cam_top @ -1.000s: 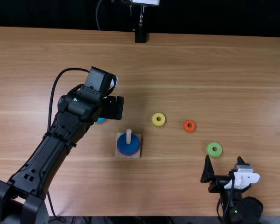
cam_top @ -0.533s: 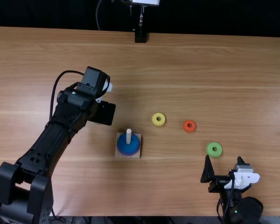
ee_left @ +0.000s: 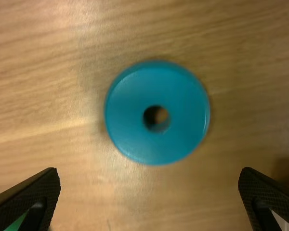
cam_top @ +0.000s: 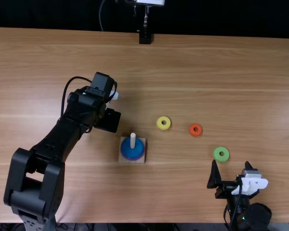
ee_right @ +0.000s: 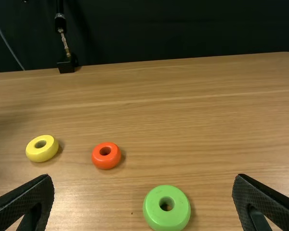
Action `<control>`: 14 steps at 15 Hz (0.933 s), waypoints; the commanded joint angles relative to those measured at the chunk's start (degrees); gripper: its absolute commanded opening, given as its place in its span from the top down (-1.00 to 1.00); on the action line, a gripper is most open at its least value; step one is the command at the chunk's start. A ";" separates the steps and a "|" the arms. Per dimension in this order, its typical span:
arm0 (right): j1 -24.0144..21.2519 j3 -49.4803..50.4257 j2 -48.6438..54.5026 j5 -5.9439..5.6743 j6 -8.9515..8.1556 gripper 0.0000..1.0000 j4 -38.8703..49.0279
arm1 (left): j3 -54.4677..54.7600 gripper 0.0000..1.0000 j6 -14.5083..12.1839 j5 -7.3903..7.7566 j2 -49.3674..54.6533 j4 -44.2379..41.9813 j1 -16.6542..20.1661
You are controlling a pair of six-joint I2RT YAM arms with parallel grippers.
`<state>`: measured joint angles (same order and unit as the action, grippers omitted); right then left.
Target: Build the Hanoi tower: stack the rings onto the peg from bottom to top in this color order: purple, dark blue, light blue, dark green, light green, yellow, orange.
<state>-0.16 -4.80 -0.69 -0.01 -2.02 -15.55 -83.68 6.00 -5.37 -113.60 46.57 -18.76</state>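
Well, two down and five to go, by the look of it: purple (cam_top: 131, 159) and dark blue (cam_top: 128, 150) on the peg (cam_top: 133, 140). Hovering over light blue (ee_left: 130, 115) on the table (cam_top: 183, 192), with the left gripper (ee_left: 149, 174) spread wide and empty; likely going for that next. Also parked empty and wide, near light green (cam_top: 221, 154), with the right gripper (ee_right: 143, 178). After light blue, left to stack: probably dark green, from a green sliver (ee_left: 15, 222) by a finger, then light green, yellow (cam_top: 164, 123) and orange (cam_top: 195, 130).
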 commanded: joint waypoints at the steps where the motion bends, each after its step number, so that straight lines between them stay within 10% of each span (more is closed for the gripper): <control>1: -0.80 4.01 0.69 -0.62 -0.30 -1.00 -4.02 | -3.16 -1.00 -0.73 0.20 -1.97 -0.90 -0.13; 14: -0.80 4.01 0.69 -0.62 -0.30 -1.00 -4.02 | -3.42 -1.00 -0.73 0.30 -5.31 -6.49 1.10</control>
<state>-0.16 -4.82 -0.69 -0.01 -2.02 -15.53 -85.17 5.98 -5.37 -117.69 40.16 -18.63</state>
